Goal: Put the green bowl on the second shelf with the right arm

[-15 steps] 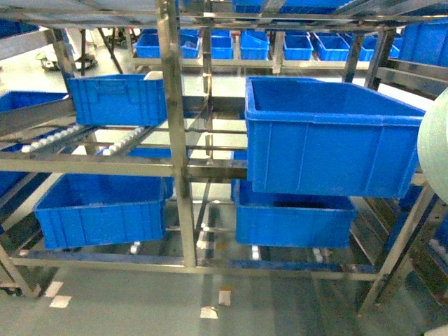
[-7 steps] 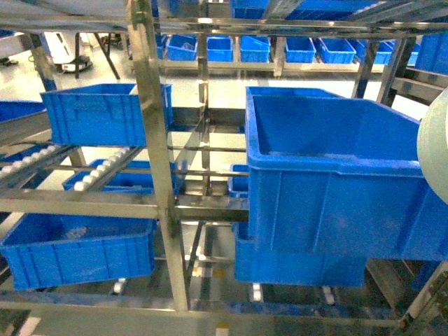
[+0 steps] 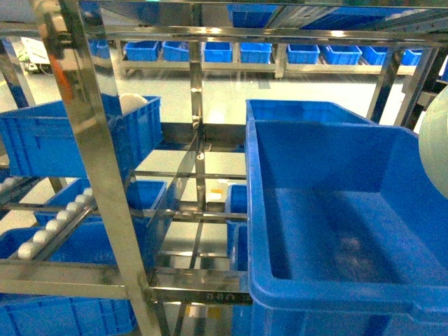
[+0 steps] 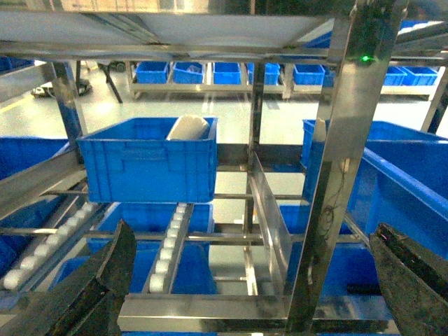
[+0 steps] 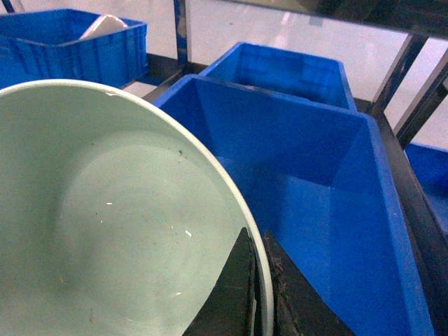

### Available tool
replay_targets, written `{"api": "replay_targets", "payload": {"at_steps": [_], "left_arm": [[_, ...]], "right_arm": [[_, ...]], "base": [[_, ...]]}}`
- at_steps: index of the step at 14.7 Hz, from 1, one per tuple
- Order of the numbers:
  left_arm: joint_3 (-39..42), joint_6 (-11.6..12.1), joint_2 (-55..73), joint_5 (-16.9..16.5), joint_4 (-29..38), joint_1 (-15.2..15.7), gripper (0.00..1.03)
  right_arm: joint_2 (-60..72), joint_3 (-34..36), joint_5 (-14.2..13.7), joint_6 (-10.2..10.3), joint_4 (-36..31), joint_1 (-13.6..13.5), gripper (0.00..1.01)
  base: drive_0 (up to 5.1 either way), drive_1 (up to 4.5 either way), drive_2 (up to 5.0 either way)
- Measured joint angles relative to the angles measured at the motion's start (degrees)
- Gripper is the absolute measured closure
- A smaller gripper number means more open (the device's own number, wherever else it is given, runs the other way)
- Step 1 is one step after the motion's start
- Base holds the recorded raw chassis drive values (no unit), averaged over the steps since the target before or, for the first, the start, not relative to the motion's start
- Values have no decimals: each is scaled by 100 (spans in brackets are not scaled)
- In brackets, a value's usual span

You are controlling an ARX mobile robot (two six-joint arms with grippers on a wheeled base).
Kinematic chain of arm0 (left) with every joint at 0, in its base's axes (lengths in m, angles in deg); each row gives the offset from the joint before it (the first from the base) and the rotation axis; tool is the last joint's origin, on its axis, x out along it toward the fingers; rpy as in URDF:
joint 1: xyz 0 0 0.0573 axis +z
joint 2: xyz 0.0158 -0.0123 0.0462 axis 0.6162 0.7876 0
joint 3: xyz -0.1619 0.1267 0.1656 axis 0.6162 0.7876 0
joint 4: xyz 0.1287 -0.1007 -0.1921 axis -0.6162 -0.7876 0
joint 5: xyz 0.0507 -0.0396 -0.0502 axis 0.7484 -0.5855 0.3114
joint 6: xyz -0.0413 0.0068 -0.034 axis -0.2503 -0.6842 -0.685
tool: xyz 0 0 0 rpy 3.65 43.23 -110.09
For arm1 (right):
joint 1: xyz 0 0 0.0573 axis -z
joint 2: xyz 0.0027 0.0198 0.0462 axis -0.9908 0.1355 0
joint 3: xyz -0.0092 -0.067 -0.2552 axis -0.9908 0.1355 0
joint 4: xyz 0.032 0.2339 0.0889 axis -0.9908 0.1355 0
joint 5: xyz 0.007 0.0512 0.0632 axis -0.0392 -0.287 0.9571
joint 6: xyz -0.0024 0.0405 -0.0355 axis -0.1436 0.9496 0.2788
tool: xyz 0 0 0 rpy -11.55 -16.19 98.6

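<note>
The right gripper (image 5: 255, 294) pinches the rim of the green bowl (image 5: 119, 224) beside the big crate (image 3: 336, 231) on the second shelf (image 3: 196, 287); light, stiff, smooth plastic (likely slippery), while the left gripper (image 4: 245, 280) gapes empty.

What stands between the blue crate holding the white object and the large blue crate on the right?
In the head view, steel rack posts and open shelf space separate the left crate from the large crate.
</note>
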Motion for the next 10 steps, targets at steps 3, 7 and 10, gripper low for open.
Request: {"api": "replay_targets", "payload": {"at_steps": [3, 7, 10], "left_arm": [[0, -2, -4, -2, 11, -2, 5], [0, -2, -4, 0, 33, 0, 5], [0, 0, -4, 0, 33, -2, 5]], "right_arm": [[-26, 2, 0, 0, 4, 0, 99], [116, 35, 11, -48, -289, 0, 99], [1025, 175, 26, -275, -857, -13, 99]], "base": [[0, 0, 0], [0, 0, 0], [0, 0, 0]]}}
